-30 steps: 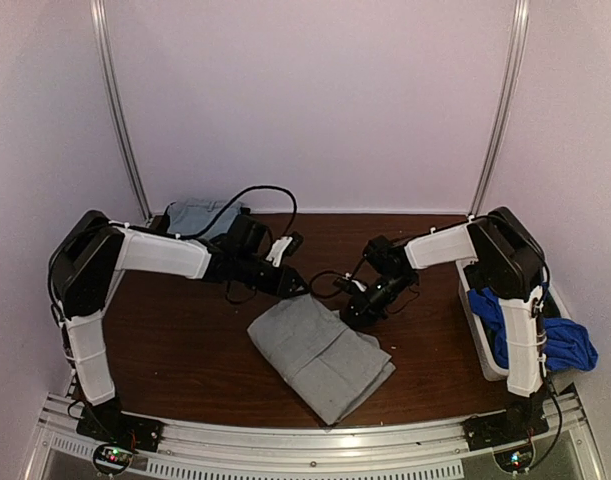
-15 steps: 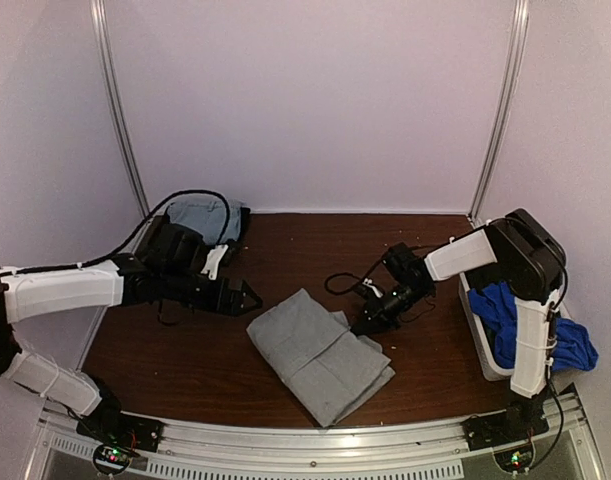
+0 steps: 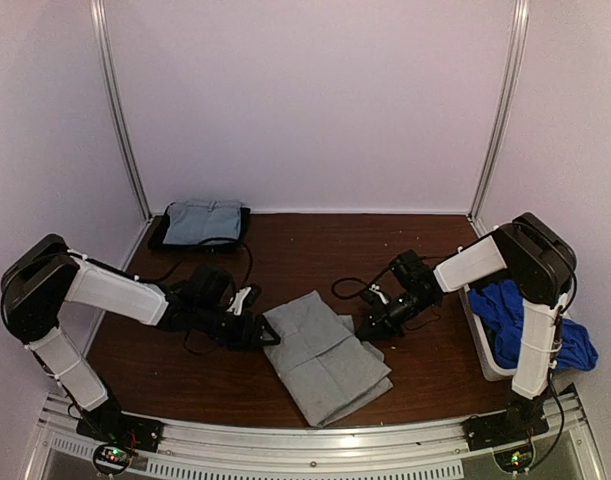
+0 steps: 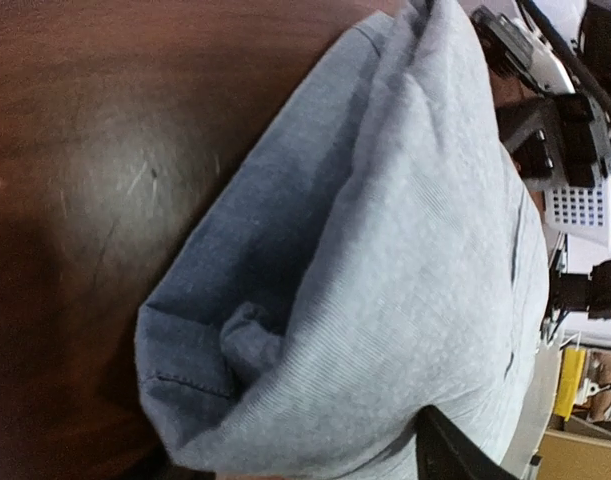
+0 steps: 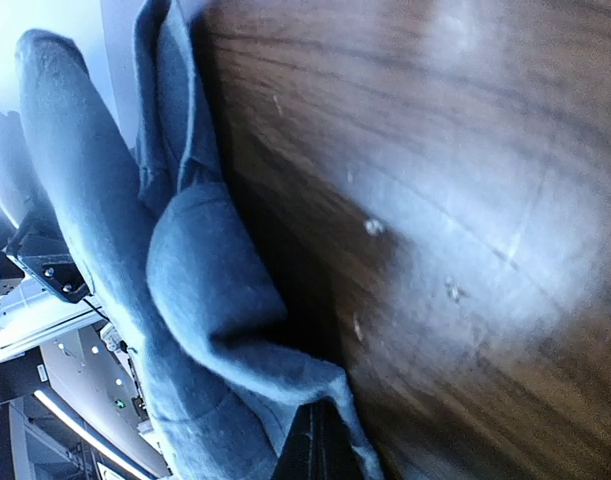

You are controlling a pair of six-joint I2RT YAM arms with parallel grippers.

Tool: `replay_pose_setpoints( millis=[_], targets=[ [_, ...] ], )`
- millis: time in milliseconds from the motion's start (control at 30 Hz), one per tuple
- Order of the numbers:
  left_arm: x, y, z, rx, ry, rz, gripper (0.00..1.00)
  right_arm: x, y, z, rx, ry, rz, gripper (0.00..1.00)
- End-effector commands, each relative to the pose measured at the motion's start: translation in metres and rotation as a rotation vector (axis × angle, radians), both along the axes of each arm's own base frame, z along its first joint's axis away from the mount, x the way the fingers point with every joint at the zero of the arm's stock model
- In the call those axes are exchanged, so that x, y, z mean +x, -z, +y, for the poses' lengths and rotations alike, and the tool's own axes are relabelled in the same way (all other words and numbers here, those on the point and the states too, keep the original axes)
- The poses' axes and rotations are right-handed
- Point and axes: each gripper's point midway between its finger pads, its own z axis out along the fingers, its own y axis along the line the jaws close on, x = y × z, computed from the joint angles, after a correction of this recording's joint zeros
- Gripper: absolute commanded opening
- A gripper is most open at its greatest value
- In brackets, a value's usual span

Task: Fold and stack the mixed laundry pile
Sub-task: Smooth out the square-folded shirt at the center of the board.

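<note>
A folded light grey garment [image 3: 325,355] lies on the brown table [image 3: 285,250] at the centre front. My left gripper [image 3: 269,338] is low at its left edge. In the left wrist view the garment [image 4: 385,250] lies across the middle of the frame and its folded edge sits between my spread fingers; one dark fingertip [image 4: 455,455] shows at the bottom right. My right gripper [image 3: 366,332] is at the garment's right edge. In the right wrist view its fingers [image 5: 320,445] look pressed together, with the cloth's edge [image 5: 215,290] curled over their tip. A royal-blue piece [image 3: 530,320] hangs from the bin.
A white plastic bin [image 3: 477,340] stands at the right edge. A folded light grey piece [image 3: 203,218] lies on a dark piece [image 3: 165,235] at the back left corner. Black cables [image 3: 355,290] trail over the table behind the garment.
My left arm has swung from the back left down to the grey garment's left edge. My right gripper has shifted slightly right along the right edge. The garment has shifted a little.
</note>
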Motion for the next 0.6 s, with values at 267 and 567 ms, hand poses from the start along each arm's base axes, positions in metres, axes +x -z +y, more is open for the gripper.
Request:
replay_pose_setpoints(
  millis=[267,567],
  targets=[
    [0.179,-0.004,-0.002,0.105,-0.034,-0.159,0.53,0.097,-0.054,0.026,0.101,0.306,-0.187,0.00],
    [0.175,-0.087,0.010,0.303,0.023,-0.368,0.86,0.098,-0.055,0.018,0.129,0.392,-0.170,0.16]
  ],
)
